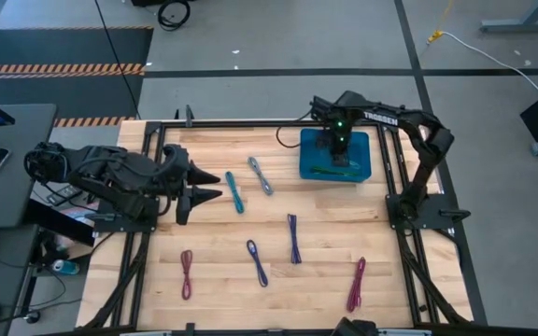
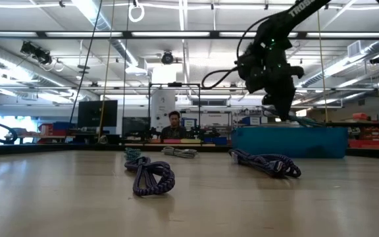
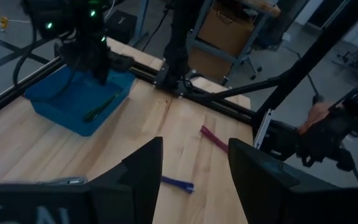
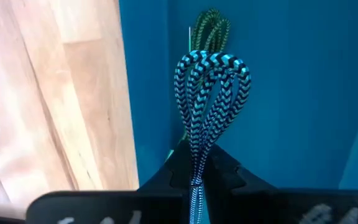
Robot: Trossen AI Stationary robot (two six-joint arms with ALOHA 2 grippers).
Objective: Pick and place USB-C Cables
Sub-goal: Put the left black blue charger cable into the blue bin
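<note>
The right gripper [image 4: 196, 177] was pinched tight on a teal-and-black braided cable [image 4: 211, 93], whose looped end stood out past the fingertips over the inside of the blue bin [image 1: 362, 163]. A green cable [image 1: 330, 171] already lay in that bin, just beyond the held loop. White lettering reading TROSSEN showed on the right arm [image 1: 381, 117].

The left gripper [image 1: 208, 185] waited at the table's left side, fingers partly open and holding nothing. On the wooden table [image 1: 325, 280] lay the other cables: a teal one [image 1: 235, 192] and a grey-blue one [image 1: 260, 175] nearest the left gripper, two blue-purple ones [image 1: 293, 238] [image 1: 256, 262] mid-table, a maroon one [image 1: 187, 273], and a magenta one [image 1: 356, 284].
</note>
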